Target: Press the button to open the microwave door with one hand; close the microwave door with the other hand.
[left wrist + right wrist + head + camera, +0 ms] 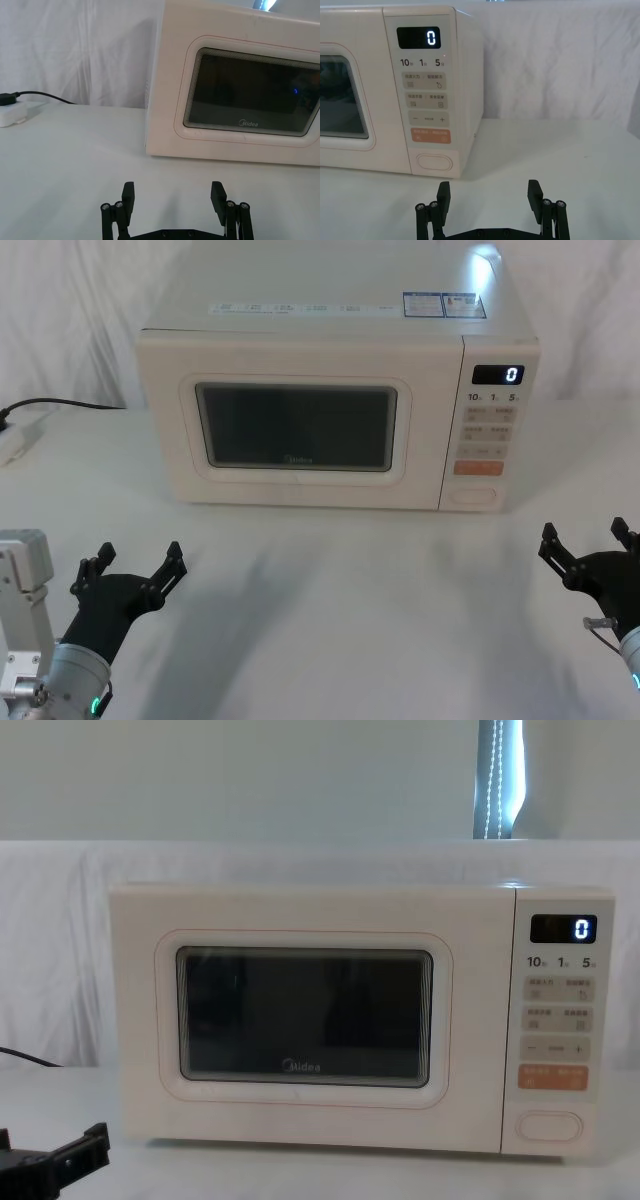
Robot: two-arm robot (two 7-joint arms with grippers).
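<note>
The cream-white microwave stands at the back of the table with its door (300, 420) (250, 95) (300, 1020) shut flat against the body. The plain pill-shaped button (472, 495) (435, 162) (549, 1125) sits at the bottom of the control panel, under the orange key. My left gripper (132, 565) (173, 195) rests open near the table's front left, well short of the door. My right gripper (585, 538) (489, 191) is open at the front right, apart from the button. Nothing is between either pair of fingers.
A white power strip (12, 445) (12, 112) with a black cable (60, 403) lies at the left, beside the microwave. The display (498, 374) reads 0. White cloth covers the table (340, 590) and hangs behind it.
</note>
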